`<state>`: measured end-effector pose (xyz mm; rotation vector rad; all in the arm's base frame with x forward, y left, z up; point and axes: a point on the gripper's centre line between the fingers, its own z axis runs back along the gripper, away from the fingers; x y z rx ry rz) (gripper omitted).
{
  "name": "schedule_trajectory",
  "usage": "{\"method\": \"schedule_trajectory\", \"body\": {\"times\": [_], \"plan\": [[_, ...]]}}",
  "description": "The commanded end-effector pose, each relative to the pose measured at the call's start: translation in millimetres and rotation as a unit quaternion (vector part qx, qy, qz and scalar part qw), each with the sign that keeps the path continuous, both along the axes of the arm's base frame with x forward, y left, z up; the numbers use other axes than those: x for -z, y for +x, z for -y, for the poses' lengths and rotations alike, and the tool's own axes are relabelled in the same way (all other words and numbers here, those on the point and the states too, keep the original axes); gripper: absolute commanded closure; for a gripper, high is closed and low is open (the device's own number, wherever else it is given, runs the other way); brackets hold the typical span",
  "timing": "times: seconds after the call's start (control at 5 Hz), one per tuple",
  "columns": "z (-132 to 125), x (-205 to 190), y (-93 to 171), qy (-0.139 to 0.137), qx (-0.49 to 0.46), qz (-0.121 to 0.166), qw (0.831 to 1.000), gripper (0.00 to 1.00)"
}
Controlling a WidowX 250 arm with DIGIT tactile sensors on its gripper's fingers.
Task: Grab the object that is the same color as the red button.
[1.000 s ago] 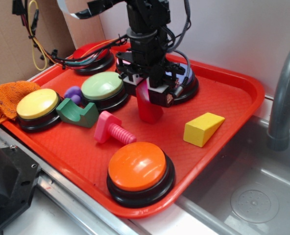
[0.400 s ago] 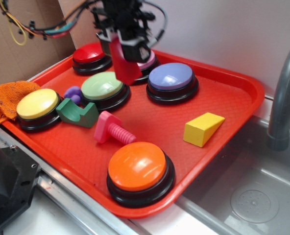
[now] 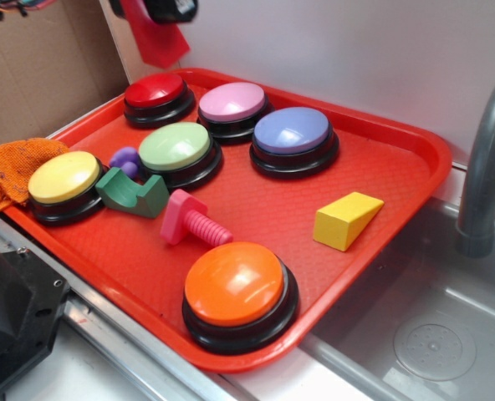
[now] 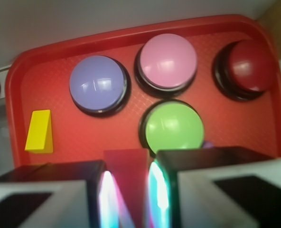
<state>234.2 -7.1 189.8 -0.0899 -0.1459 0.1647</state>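
Exterior view: the pincer hangs high at the frame's top, the red wedge block dangling from it, the red button below.

Wrist view: the fingers clamp the block. The grab looks done; next calls only for holding firm.

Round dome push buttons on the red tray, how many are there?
6: dark-red back left, pink and purple along the back, green middle, yellow left, orange front.
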Motion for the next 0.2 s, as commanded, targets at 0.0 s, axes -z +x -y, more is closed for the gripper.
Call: {"method": "schedule_trajectory", "body": {"times": [0.0], "plan": [[-22.6, -33.1, -23.6, 0.004, -0.062, 0.055, 0.997, 1.0]]}}
